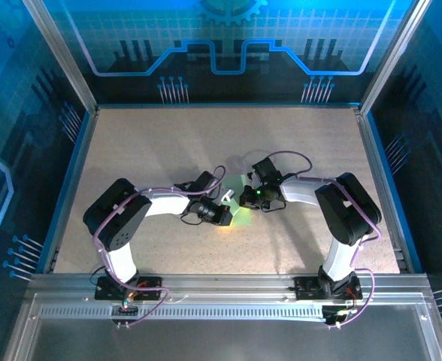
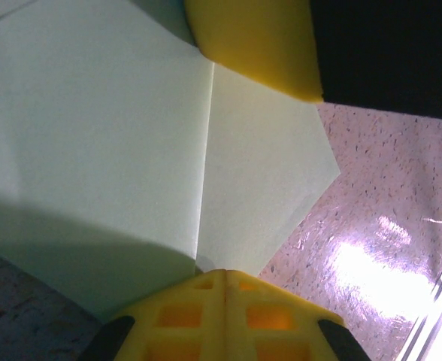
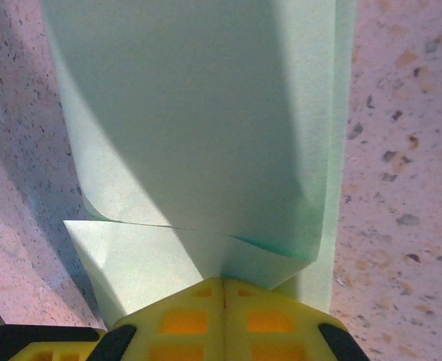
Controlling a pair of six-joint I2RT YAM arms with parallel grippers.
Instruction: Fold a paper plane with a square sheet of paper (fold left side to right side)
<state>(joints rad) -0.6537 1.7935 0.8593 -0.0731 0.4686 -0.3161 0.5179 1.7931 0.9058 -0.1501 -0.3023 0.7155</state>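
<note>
We see both arms reaching in to the middle of the bench (image 1: 206,143), wrists bent down, so that the left gripper (image 1: 229,201) and the right gripper (image 1: 245,198) come tip to tip, nearly touching. Under and between them lies the sheet of paper (image 1: 237,217), a small pale green patch mostly covered by the two wrists.

From the left wrist, the sheet of paper (image 2: 116,135) lies flat on the speckled bench (image 2: 401,188), with a straight crease running from the far side down towards us and a pointed corner sticking out to the right. The left gripper (image 2: 225,289) has its jaws clenched, the yellow pads meeting in a seam with no gap. The paper's near edge slips under their tips, and we cannot tell whether it is nipped between them. At the far edge, a yellow finger (image 2: 255,45) of the right gripper rests on the paper beside the crease.

From the right wrist, the sheet of paper (image 3: 198,120) shows a doubled layer, curled up a little at the left, with a narrow strip of the lower layer along the right. The right gripper (image 3: 222,289) has its jaws clenched on the paper, where the folded layers run into the seam between the pads. The bench (image 3: 401,150) shows on either side.
</note>
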